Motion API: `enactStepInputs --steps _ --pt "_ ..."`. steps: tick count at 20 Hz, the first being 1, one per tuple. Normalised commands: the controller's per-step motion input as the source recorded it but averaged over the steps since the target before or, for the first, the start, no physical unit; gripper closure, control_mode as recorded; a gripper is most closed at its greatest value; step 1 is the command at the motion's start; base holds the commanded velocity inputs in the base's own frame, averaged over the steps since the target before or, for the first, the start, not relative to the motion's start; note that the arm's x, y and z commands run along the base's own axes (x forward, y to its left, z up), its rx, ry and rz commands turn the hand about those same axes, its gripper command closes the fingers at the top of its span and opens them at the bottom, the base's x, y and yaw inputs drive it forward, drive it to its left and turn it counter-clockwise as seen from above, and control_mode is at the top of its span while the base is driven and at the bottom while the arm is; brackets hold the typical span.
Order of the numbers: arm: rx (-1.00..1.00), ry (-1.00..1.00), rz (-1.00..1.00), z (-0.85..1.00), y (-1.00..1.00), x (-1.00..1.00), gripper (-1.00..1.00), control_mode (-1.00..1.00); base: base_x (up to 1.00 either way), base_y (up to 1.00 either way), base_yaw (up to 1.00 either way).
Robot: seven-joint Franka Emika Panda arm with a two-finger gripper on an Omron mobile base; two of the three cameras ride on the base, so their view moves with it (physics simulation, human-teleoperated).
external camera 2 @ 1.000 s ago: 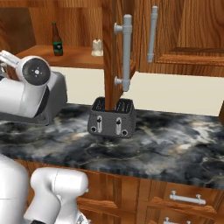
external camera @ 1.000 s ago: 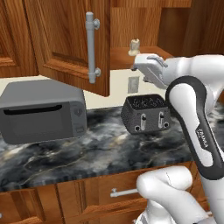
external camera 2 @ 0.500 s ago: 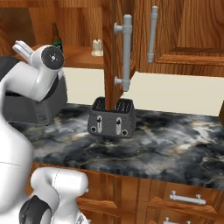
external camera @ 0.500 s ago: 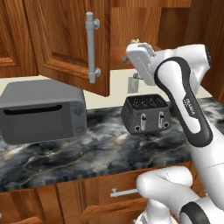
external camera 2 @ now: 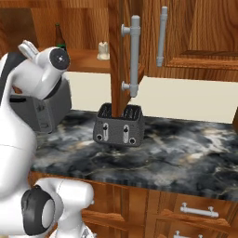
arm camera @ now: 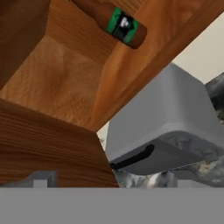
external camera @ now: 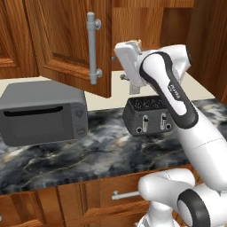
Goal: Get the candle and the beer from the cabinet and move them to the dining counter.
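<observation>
**Wood cabinet open, both items yet to be fetched**

Reddish-brown wood makes up the cabinet (external camera 2: 116, 56), the biggest thing here, hanging above the marble surface (external camera 2: 186, 153) with its door swung out toward the robot and its silver bar handle (external camera 2: 134, 56) facing forward. Below it on the surface sit a grey microwave (external camera: 42, 111) and, to its right, a dark toaster (external camera 2: 118, 124).

The white arm is raised to shelf height, and its claw (external camera: 126, 60) is lifted toward the cabinet opening with its jaws spread wide and nothing between them. From the hand camera the shelf boards and the green-labelled bottle body lie ahead, at a steep roll.

On the shelf inside, the beer (external camera 2: 59, 37) stands upright toward the back left, and the candle (external camera 2: 103, 50) stands well apart from it, nearer the door edge.

Judging by this, the task is at an early stage: the door is open, but neither item has been gripped or moved, and both trips to the dining counter remain.
</observation>
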Motion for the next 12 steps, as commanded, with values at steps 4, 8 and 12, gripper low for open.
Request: enactStepInputs --steps 4,8,12 --pt "0.06 0.14 0.15 0.0 0.59 0.23 -1.0 -1.0 0.0 0.0 0.0" --pt "0.02 0.1 0.2 0.0 0.69 0.07 -1.0 -1.0 0.0 0.0 0.0" --pt "0.0 0.0 0.27 0.0 0.61 -0.38 -1.0 -1.0 0.0 0.0 0.0"
